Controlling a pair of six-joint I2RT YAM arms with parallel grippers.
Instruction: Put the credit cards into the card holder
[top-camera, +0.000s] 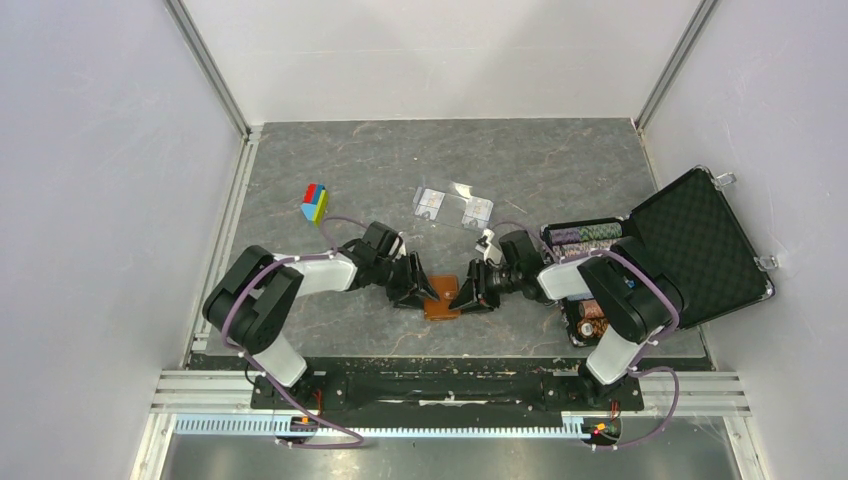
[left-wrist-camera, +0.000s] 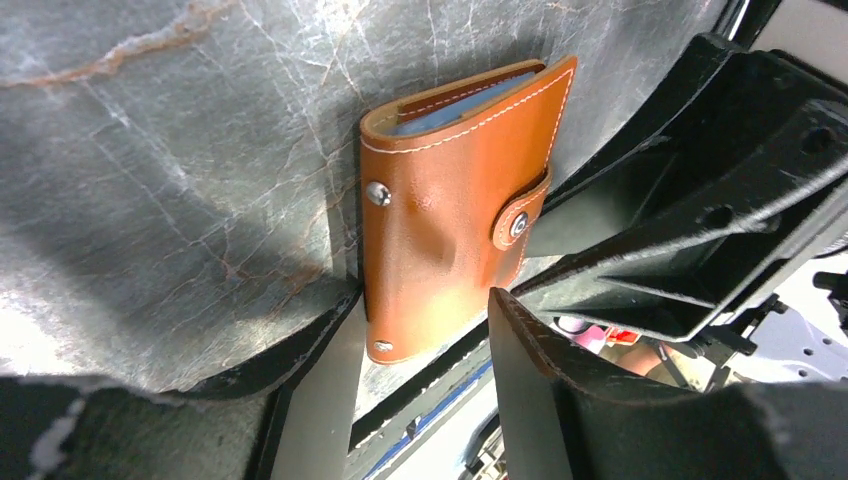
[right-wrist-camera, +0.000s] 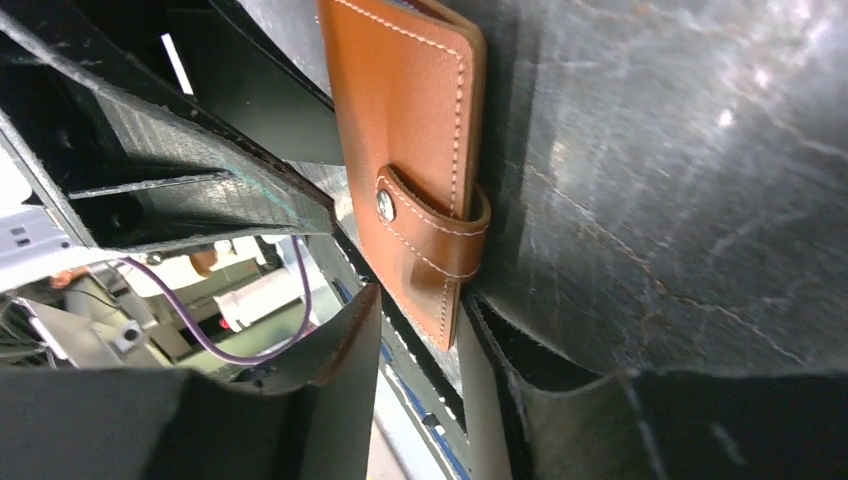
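Brown leather snap-tab card holder (top-camera: 441, 305) lies shut on grey marbled bench (top-camera: 400, 170), pale blue card edge (left-wrist-camera: 450, 105) inside. Part-open, left fingers (left-wrist-camera: 560, 400) and right fingers (right-wrist-camera: 330, 400) straddle opposite ends, likely to steady it; grip unconfirmed.

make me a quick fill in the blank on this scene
1. The card holder is ___ in colour.
2. Its snap tab is ___.
3. It lies between the left end effector and the ___ one.
4. The lid of the black case is ___.
Missing words: brown; fastened; right; open.
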